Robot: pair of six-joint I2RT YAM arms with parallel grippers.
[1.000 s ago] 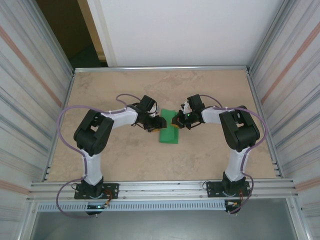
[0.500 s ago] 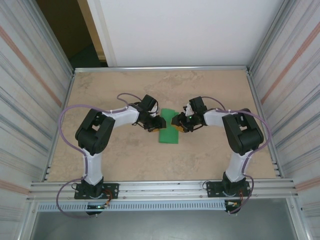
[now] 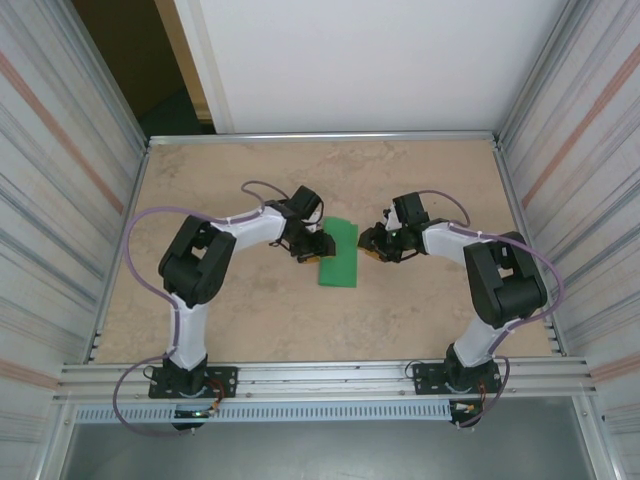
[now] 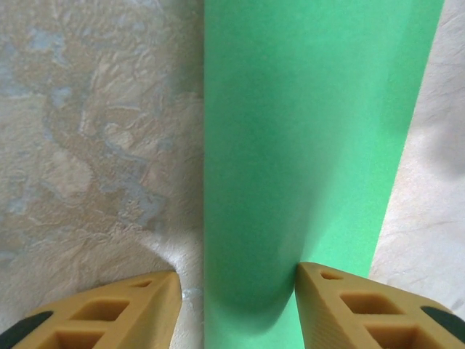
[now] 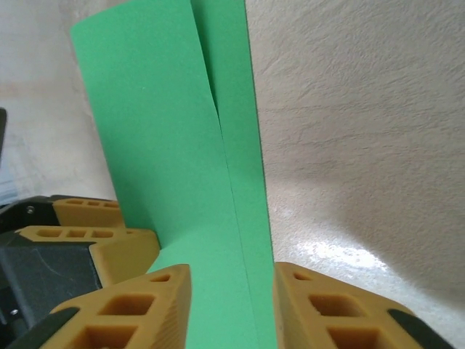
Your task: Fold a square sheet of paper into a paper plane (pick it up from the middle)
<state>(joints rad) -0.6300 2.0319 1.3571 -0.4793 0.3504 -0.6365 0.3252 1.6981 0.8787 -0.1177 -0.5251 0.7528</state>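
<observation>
The square sheet of paper [image 3: 340,255] lies on the table [image 3: 250,310], near its middle, folded over into a narrow bright green strip that runs away from the arms. It sits between the two grippers. In the right wrist view the paper [image 5: 160,131] shows two layers, the upper one set back a little so that a thin band of the lower layer shows along its right side.

The left gripper [image 3: 316,247] is low at the strip's left edge. From the left wrist camera, the left gripper [image 4: 238,275] has its jaws about half apart. The paper [image 4: 305,145] runs up through the gap between them. One tan finger stands off the paper's edge with bare table between, while the other sits over the green surface. The near end of the strip bows up slightly there. Nothing is pinched — the jaws are spread and hold nothing.

The right gripper [image 3: 370,247] is just beside the strip's right edge, facing the left one across the paper. In its own camera the right gripper [image 5: 231,269] also has its jaws parted, though less widely, with green showing in the gap — it grasps nothing. The left gripper's fingers [image 5: 102,236] show on the paper's far side.
</observation>
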